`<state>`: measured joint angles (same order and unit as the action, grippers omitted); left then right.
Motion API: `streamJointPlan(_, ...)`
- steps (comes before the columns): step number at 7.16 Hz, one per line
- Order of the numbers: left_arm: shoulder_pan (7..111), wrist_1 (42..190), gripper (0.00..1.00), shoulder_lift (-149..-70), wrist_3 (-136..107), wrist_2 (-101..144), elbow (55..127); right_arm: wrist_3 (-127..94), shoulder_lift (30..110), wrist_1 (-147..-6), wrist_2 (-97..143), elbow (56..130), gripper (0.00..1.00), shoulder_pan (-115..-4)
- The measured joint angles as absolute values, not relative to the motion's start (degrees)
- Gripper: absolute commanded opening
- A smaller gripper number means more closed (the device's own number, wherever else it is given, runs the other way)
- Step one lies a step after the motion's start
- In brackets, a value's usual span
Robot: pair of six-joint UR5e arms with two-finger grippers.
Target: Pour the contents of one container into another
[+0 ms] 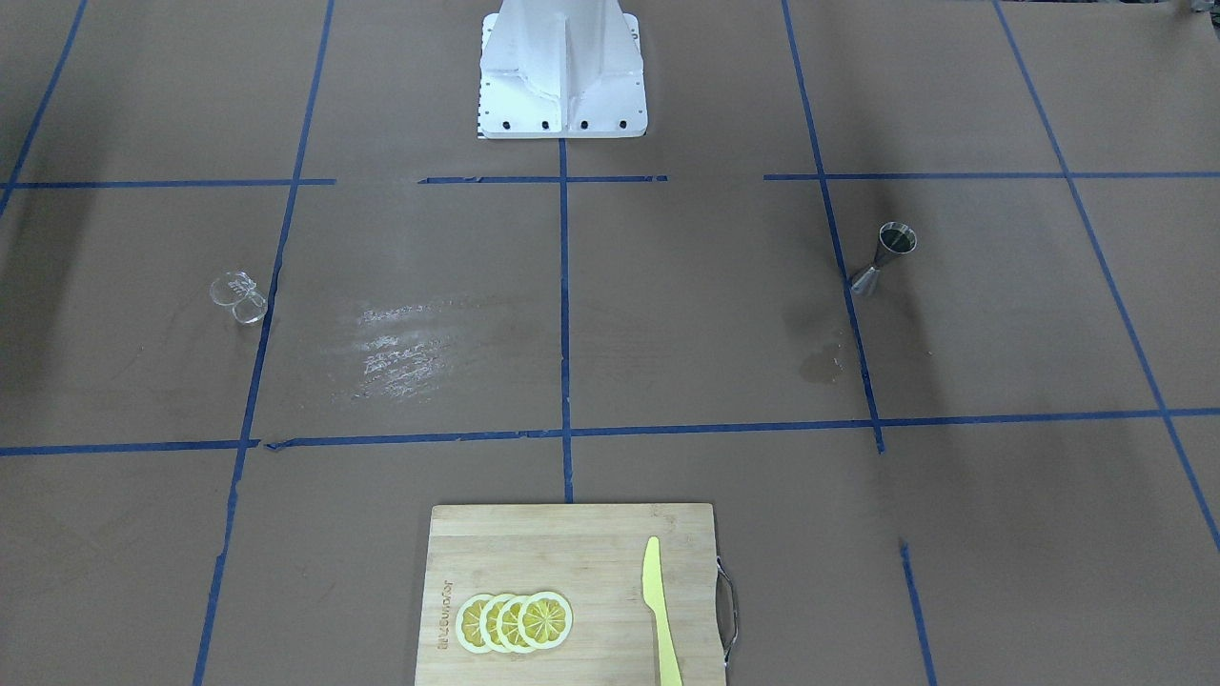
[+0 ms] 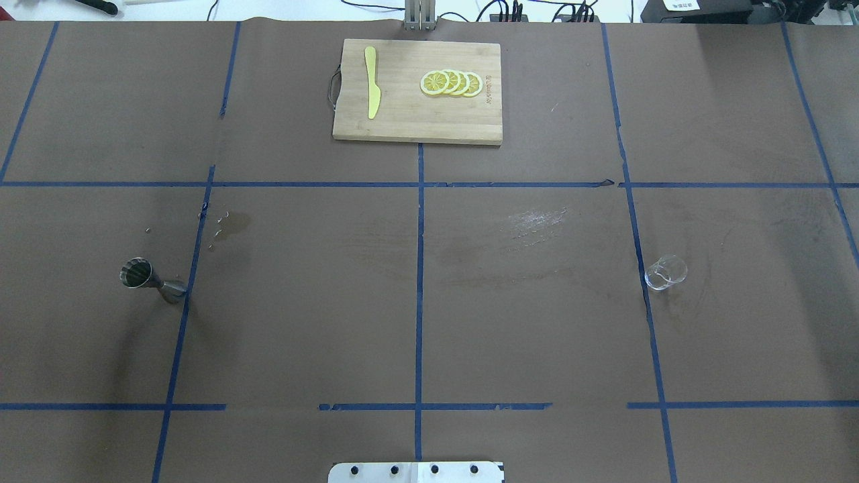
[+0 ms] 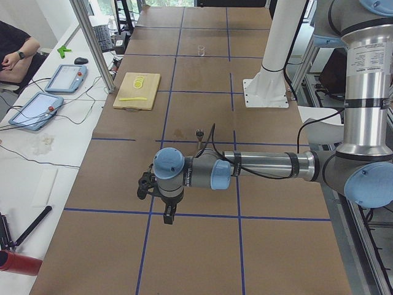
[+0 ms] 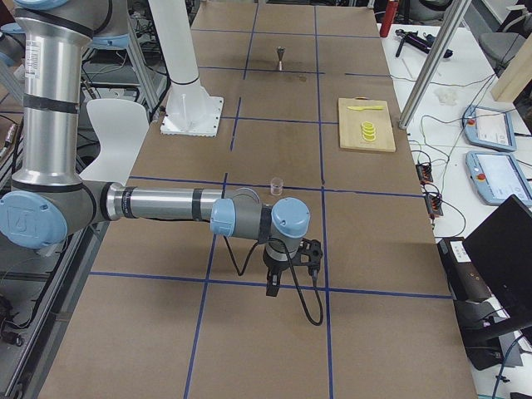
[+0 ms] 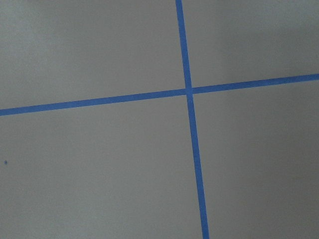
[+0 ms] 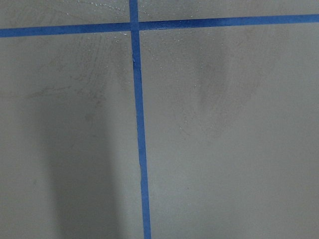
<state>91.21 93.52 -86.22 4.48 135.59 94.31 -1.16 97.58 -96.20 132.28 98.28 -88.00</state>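
The clear glass cup (image 2: 666, 272) stands upright on the table's right half, also seen in the front view (image 1: 240, 297). The steel jigger (image 2: 151, 280) stands upright on the left half, next to a blue tape line (image 1: 886, 255). Neither arm shows in the overhead or front views. In the left side view my left gripper (image 3: 167, 215) points down over a tape crossing, well short of the jigger (image 3: 198, 134). In the right side view my right gripper (image 4: 272, 284) hangs near the cup (image 4: 277, 186) but apart from it. I cannot tell whether either is open or shut. Both wrist views show only paper and tape.
A bamboo cutting board (image 2: 402, 121) at the far middle edge carries a yellow knife (image 2: 371, 90) and lemon slices (image 2: 451, 82). A damp stain (image 2: 231, 225) lies beyond the jigger. The white robot base (image 1: 562, 67) stands at the near middle.
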Motion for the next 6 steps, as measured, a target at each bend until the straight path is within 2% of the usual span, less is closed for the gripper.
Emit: streamJointPlan(6, 91.0, 93.58, 1.0, -86.22, 4.48, 137.45, 94.42, -1.32, 97.19, -96.06, 132.3, 99.6, 1.0, -87.98)
